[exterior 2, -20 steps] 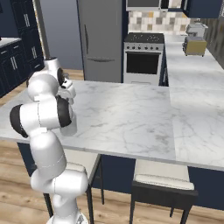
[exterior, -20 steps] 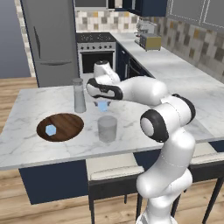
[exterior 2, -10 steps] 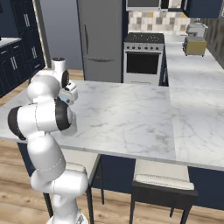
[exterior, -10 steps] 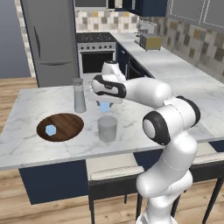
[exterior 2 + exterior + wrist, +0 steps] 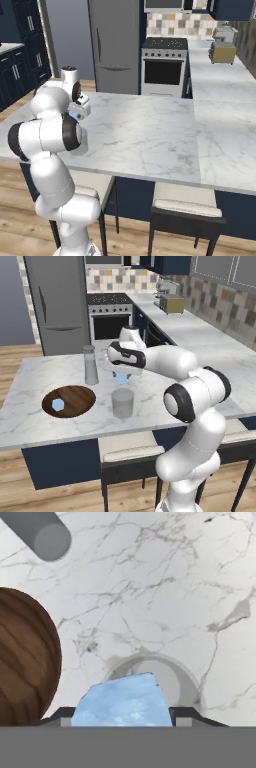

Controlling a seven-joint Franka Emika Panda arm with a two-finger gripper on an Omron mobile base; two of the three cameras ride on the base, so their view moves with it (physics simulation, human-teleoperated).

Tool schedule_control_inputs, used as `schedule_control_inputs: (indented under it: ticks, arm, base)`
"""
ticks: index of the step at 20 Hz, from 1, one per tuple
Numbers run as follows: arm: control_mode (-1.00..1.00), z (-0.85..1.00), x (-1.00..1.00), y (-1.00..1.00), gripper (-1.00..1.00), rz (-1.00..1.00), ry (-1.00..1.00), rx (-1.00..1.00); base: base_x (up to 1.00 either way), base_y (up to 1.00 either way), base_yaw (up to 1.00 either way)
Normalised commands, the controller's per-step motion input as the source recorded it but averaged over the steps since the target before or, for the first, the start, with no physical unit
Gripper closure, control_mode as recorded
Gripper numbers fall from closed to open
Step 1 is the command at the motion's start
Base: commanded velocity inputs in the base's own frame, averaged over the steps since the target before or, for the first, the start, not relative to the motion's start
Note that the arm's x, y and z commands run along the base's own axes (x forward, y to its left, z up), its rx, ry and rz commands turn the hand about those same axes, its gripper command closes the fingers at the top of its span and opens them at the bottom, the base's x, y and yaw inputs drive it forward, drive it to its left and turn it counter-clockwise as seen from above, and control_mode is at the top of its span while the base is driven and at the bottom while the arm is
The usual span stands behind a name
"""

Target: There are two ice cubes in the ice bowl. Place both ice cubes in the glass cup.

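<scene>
Gripper (image 5: 121, 376) clamped on one ice cube (image 5: 121, 378), carried above the glass cup (image 5: 122, 403).
The second ice cube (image 5: 58, 404) lies in the ice bowl (image 5: 80, 398) beside the cup; the next move likely calls for centring over the rim, then release.

No readable text, labels or numbers anywhere

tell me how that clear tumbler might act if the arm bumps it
The glass cup looks short and broad, so it probably slides on the smooth marble counter rather than tipping. It looks empty, so likely light and easily shoved. Being glass, it may break if knocked off.
</scene>
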Motion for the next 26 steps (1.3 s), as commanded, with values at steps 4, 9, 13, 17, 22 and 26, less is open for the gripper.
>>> schedule_control_inputs:
  ticks: [4, 9, 13, 17, 22, 26]
  arm:
    - [-1.0, -0.01, -0.31, 0.0, 1.0, 0.0, 0.0, 0.0]
    - [-1.0, -0.03, -0.17, 0.0, 1.0, 0.0, 0.0, 0.0]
    - [-1.0, 0.0, 0.0, -0.02, 1.0, 0.0, 0.0, 0.0]
    - [-1.0, -0.11, 0.0, -0.01, 1.0, 0.0, 0.0, -0.04]
    - [-1.0, -0.17, -0.01, 0.0, 1.0, 0.0, 0.0, -0.09]
    - [-1.0, -0.04, 0.0, 0.0, 1.0, 0.0, 0.0, 0.0]
  base:
    - [0.0, 0.0, 0.0]
    - [0.0, 0.0, 0.0]
    - [0.0, 0.0, 0.0]
    - [0.0, 0.0, 0.0]
    - [0.0, 0.0, 0.0]
    - [0.0, 0.0, 0.0]
